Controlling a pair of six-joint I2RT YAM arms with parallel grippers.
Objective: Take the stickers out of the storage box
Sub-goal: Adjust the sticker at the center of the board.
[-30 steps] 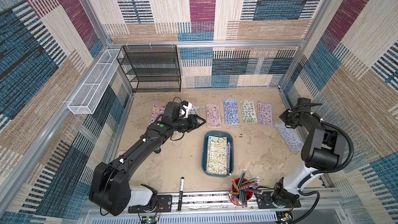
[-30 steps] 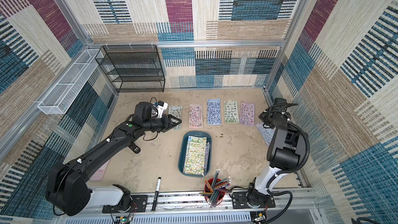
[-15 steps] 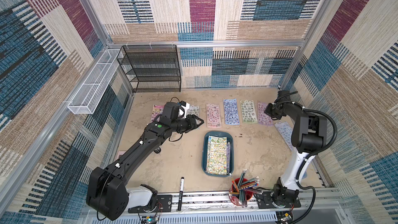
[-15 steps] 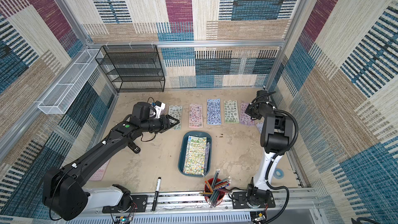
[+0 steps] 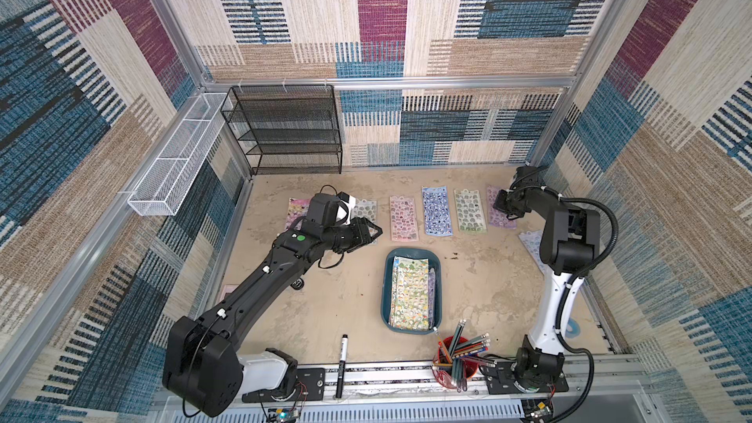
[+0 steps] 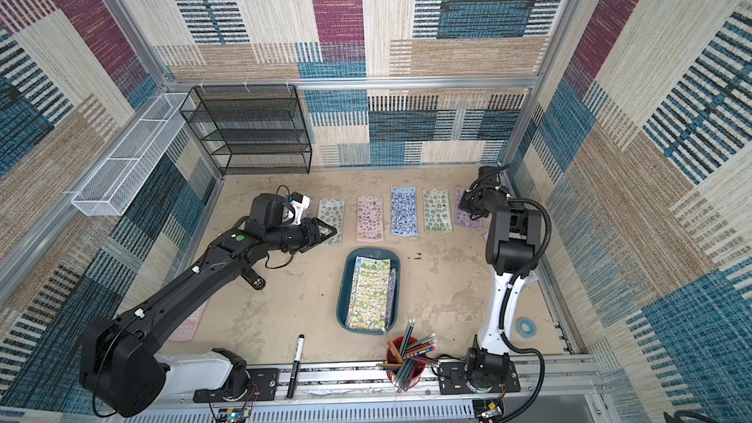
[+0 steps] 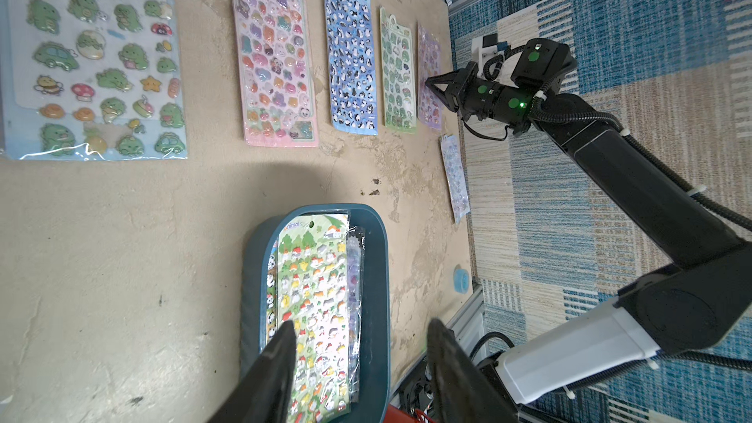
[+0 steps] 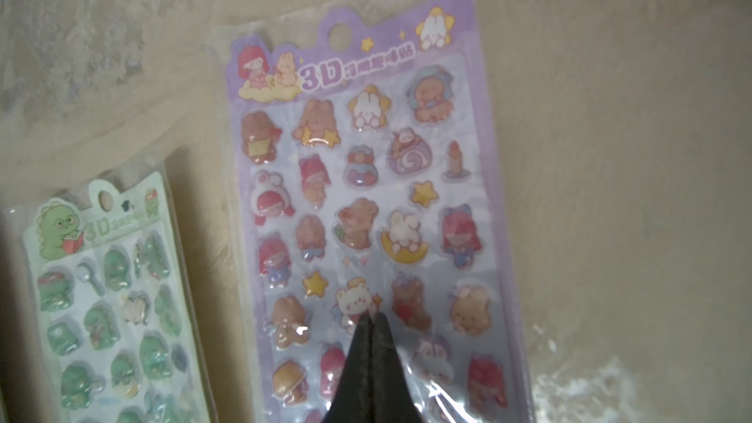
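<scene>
The dark teal storage box [image 5: 387, 278] sits mid-table with stickers [image 5: 411, 290] stacked inside, a green animal sheet on top. Several more sheets lie in a row behind it: pink [image 5: 403, 217], blue [image 5: 436, 210], green [image 5: 470, 210] and lilac [image 5: 497, 217]. My left gripper [image 5: 376, 233] hovers open and empty over the grey-green sheet [image 5: 366, 210], left of and behind the box; the left wrist view shows the box [image 7: 374, 278] past its fingers. My right gripper [image 8: 372, 315] is shut, empty, tips pointing down at the lilac sheet [image 8: 366, 181].
A black mesh rack [image 5: 293, 132] stands at the back left with a white wire basket [image 5: 175, 160] on the left wall. At the front are a red cup of pencils [image 5: 457, 360] and a black marker [image 5: 342, 364]. Another pale sheet [image 5: 531, 244] lies by the right wall.
My right arm has swung from the pale sheet by the right wall back and left to the lilac sheet, still shut. My left gripper has barely moved.
</scene>
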